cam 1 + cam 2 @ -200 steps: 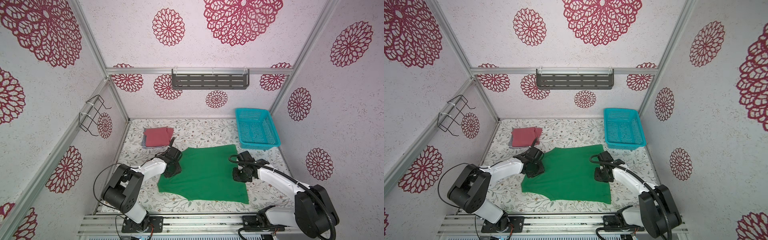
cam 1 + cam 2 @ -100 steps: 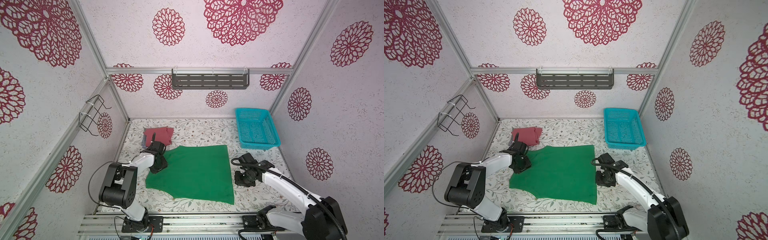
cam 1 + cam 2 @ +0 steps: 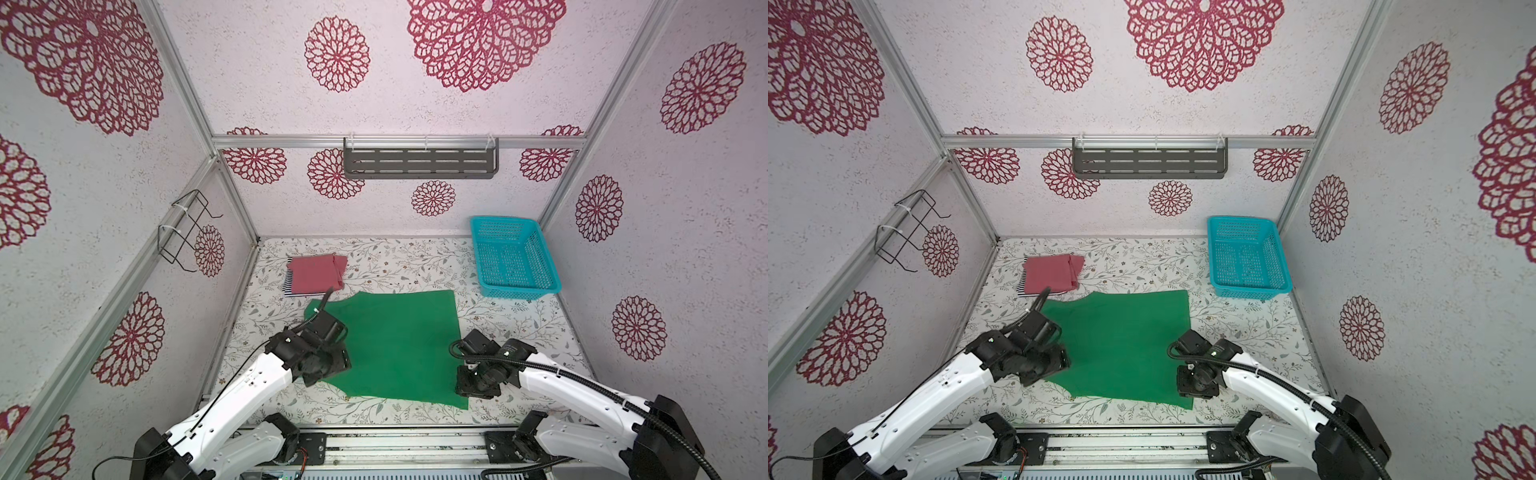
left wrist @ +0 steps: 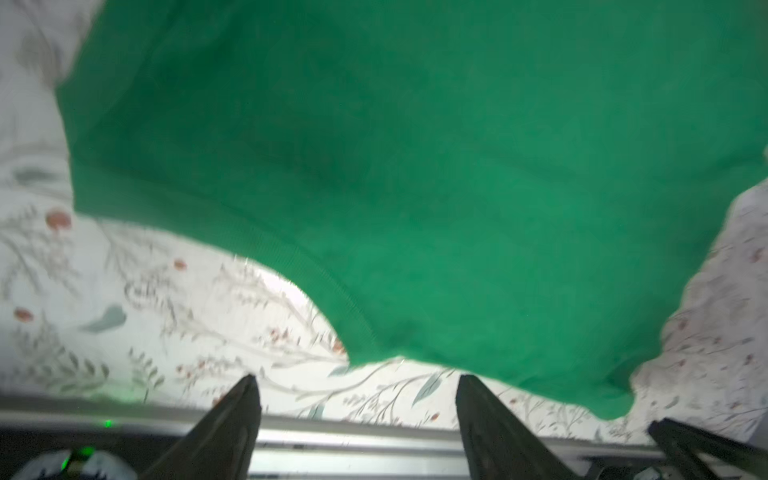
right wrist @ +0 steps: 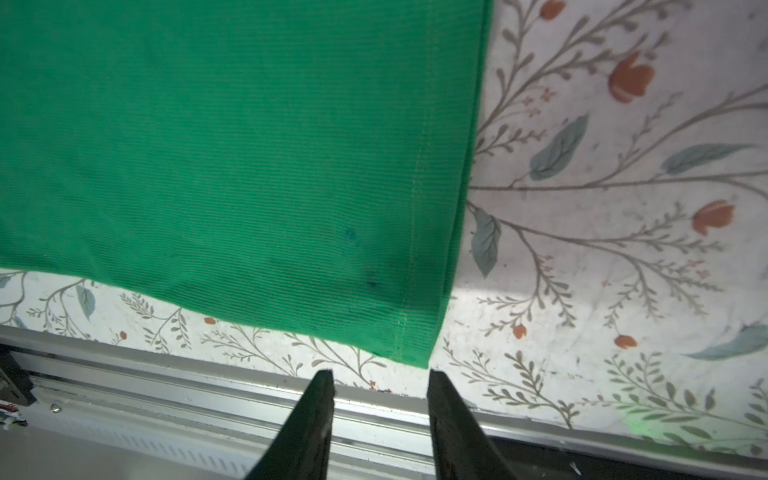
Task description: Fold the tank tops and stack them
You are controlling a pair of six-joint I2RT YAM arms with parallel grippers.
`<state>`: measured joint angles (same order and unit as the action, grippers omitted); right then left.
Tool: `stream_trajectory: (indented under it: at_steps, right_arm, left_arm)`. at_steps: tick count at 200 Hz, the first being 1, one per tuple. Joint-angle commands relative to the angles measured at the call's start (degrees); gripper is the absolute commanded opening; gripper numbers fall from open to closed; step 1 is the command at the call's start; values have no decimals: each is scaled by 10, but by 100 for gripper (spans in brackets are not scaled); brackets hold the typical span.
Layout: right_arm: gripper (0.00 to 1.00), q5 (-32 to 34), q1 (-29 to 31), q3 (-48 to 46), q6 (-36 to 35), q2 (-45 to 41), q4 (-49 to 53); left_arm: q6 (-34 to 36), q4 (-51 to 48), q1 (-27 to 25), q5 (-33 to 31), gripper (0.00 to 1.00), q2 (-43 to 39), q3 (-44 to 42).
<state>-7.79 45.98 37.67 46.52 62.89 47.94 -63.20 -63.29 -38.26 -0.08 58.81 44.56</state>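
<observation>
- The green top (image 3: pixel 399 345) lay spread flat and unfolded in the middle of the table (image 3: pixel 519 328). The red top (image 3: pixel 316 272) sat folded on the striped top (image 3: pixel 287 288) at the back left.
- The left gripper (image 4: pixel 355 380) and right gripper (image 5: pixel 378 374) were both open and empty, each just off a near corner.
- Best done by pinching both near corners together, lifting evenly and keeping the cloth taut.
- Count: three tops, two grippers, one basket (image 3: pixel 519 292).

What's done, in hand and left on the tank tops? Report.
Done: the red top lies folded on the folded striped top at the back left. In hand: nothing; the green top lies spread flat, left gripper and right gripper open at its near corners. Left: fold the green one and stack it.
</observation>
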Motion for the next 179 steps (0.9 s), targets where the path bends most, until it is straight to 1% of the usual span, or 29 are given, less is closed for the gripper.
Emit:
stream_trajectory:
  at_steps: [1, 18, 29, 58, 72, 90, 108, 115, 151, 179]
  right_arm:
    - [41, 1, 10, -10, 24, -5, 23]
    - [41, 0, 11, -18, 17, 0, 25]
    - [41, -1, 12, -23, 15, 3, 24]
    - [39, -5, 20, -38, 21, 7, 9]
    - [38, -6, 23, -47, 23, 6, 0]
    - [35, -7, 25, -53, 23, 7, -3]
    - [32, -8, 28, -58, 24, 6, -11]
    - [31, -10, 28, -59, 24, 8, -16]
    - [31, -9, 34, -63, 22, 13, -22]
    - [30, -11, 35, -73, 27, 15, -35]
  left_arm:
    - [-117, -64, -62, 20, 78, -27, -24]
    - [-188, -7, -117, 31, 75, -50, -58]
    - [-222, 41, -143, 33, 74, -53, -82]
    - [-264, 153, -170, 35, 73, -29, -130]
    - [-268, 176, -171, 25, 71, -22, -143]
    - [-291, 204, -170, 12, 67, -30, -164]
    - [-317, 225, -169, -10, 58, -39, -187]
    - [-320, 233, -165, -14, 56, -40, -195]
    - [-307, 257, -141, -17, 54, -30, -199]
    - [-300, 273, -135, -21, 54, -9, -196]
